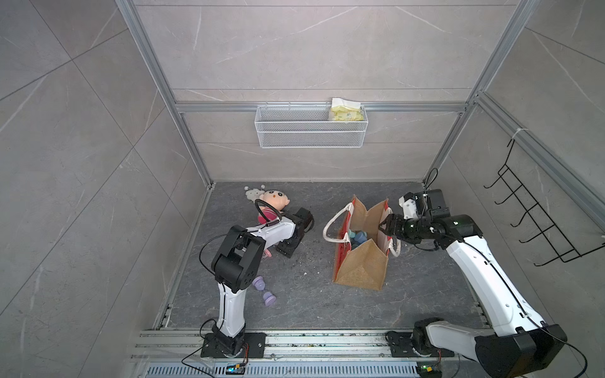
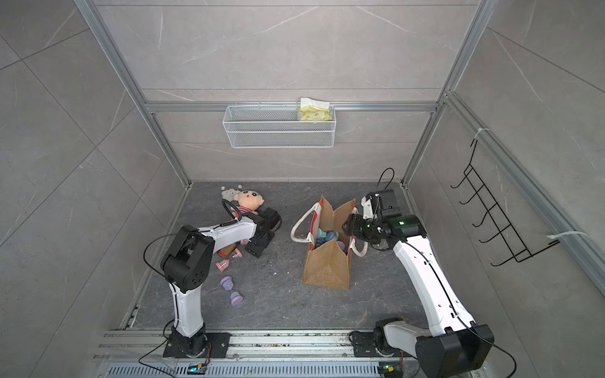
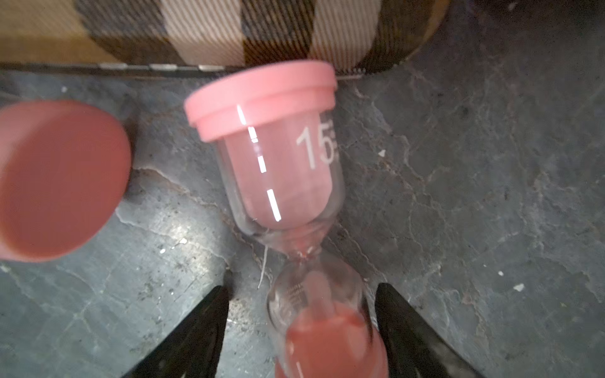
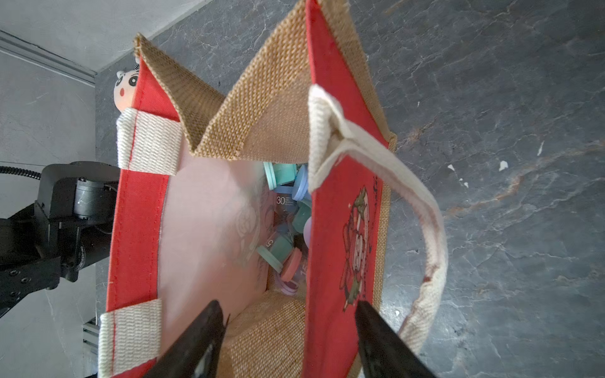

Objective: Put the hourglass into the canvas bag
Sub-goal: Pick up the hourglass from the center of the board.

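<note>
A pink hourglass (image 3: 271, 153) marked 15 lies on the dark floor. My left gripper (image 3: 302, 288) stands open astride its near bulb, with a gap on one side. In a top view this gripper (image 2: 254, 249) is low beside the pink hourglass (image 2: 237, 253). The canvas bag (image 1: 360, 261) stands upright with its mouth spread, and several hourglasses (image 1: 358, 237) lie inside. My right gripper (image 4: 287, 302) is open at the bag's rim, one finger inside and one outside the red panel (image 4: 330, 229). It shows at that rim in both top views (image 1: 384, 225).
A purple hourglass (image 1: 264, 291) lies near the left arm's base, and a second pink hourglass (image 2: 224, 265) is close by. A checked pouch (image 3: 262, 29) lies just past the pink one. A plush doll (image 1: 273, 203) sits at the back left. A wire basket (image 1: 311, 127) hangs on the rear wall.
</note>
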